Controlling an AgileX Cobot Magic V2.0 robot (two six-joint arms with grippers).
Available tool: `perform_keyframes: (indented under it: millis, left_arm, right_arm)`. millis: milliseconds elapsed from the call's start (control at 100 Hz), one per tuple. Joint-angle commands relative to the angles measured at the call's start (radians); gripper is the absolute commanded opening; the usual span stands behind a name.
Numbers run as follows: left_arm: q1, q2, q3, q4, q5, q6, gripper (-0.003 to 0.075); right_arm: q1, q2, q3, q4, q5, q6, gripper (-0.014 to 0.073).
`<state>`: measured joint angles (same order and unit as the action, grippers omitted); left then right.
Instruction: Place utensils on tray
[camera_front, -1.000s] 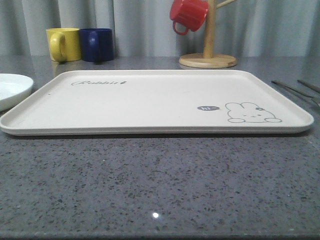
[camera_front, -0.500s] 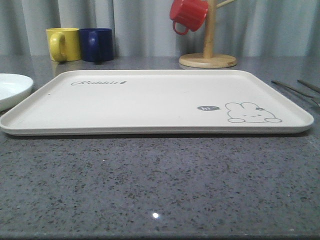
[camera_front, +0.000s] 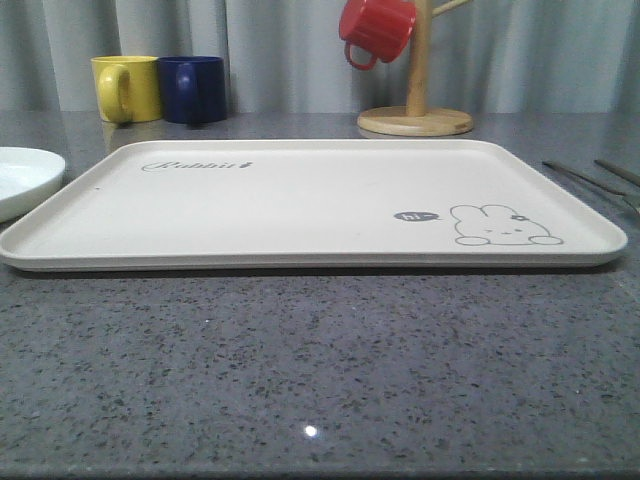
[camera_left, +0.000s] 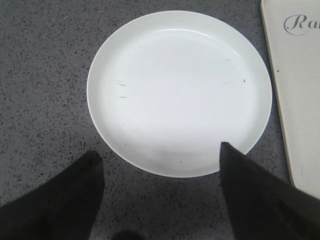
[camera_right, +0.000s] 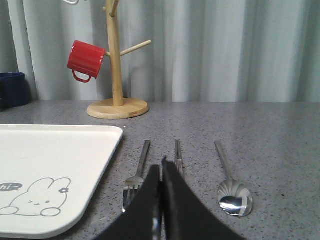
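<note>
Left gripper (camera_left: 157, 165) jaws apart, above white plate (camera_left: 180, 90), beside tray (camera_front: 300, 200). Tray bare, long axis left–right. To its right on the table: fork (camera_right: 137, 172), knife (camera_right: 178, 157), spoon (camera_right: 231, 187), side by side, handles pointing away toward the curtain. Right gripper (camera_right: 161, 175) jaws together, empty, over knife.

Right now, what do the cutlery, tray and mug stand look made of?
Fork, knife and spoon: polished metal, likely steel, with mirror glints. Tray: matte cream, probably plastic or melamine; the even flat sheen leaves it open. Mug stand: pale unpainted wood, judging by its tan colour and peg arms.
</note>
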<state>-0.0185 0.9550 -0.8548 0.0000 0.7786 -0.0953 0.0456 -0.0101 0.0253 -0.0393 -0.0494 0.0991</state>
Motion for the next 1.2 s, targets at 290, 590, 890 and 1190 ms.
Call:
perform_keyframes:
  millis: [290,590,890,1190]
  left_arm:
    - [0.084,0.343,-0.304,0.031,0.069,0.016,0.0475]
    - [0.209,0.565,-0.451,-0.108,0.151,0.184,0.0475]
    - [0.257,0.681,-0.451,-0.108,0.14,0.187,0.0474]
    - [0.257,0.74,-0.451,-0.12,0.14,0.197,0.0472]
  right_arm:
    - [-0.007,-0.019,0.002,0.002,-0.083,-0.008,-0.0069]
    - [-0.007,-0.019,0.002,0.002,-0.083,-0.008,-0.0069]
    - [-0.007,-0.019,0.002,0.002,-0.083,-0.008,-0.0069]
    - [-0.007,-0.019,0.002,0.002,-0.083,-0.008,-0.0069]
